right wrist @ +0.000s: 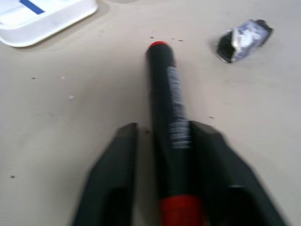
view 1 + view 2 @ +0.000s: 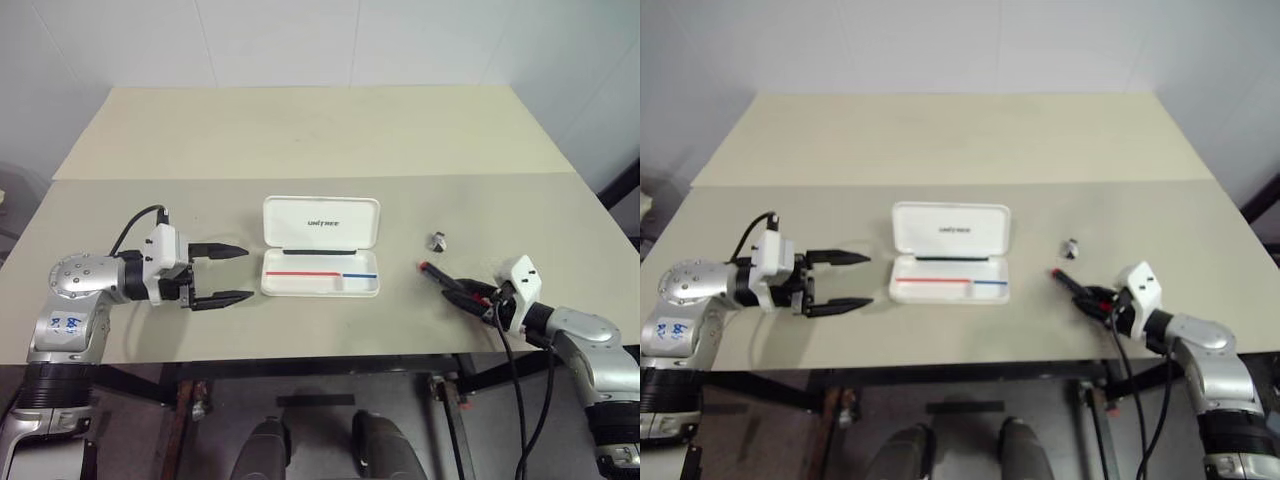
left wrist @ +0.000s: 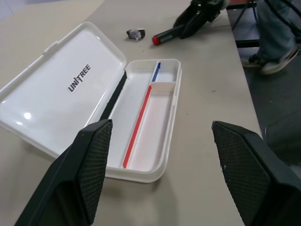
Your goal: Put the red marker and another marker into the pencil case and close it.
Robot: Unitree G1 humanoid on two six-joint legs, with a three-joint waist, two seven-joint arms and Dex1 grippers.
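One pencil case [image 2: 321, 247] lay open near the middle of the counter [image 2: 300, 130], its lid folded back flat and its tray showing one red line and one blue line. One dark slim item lay inside along the hinge; its kind could not be determined. One red marker [image 1: 169, 113] lay on the counter well to the right of the case, its near red end pointing toward the case. The right hand [image 2: 470, 293] was around the marker's barrel, one finger on each side; in the right wrist view a narrow gap remained at one finger, so a firm grip could not be confirmed. The left hand [image 2: 222, 274] hovered just left of the case, fingers spread apart and holding nothing. One small crumpled dark-and-white object [image 2: 437, 240] lay near the marker. The counter consisted of two beige panels with a seam running across. White walls stood behind it. A person's shoe [image 3: 277, 59] rested on the grey floor beside the counter.
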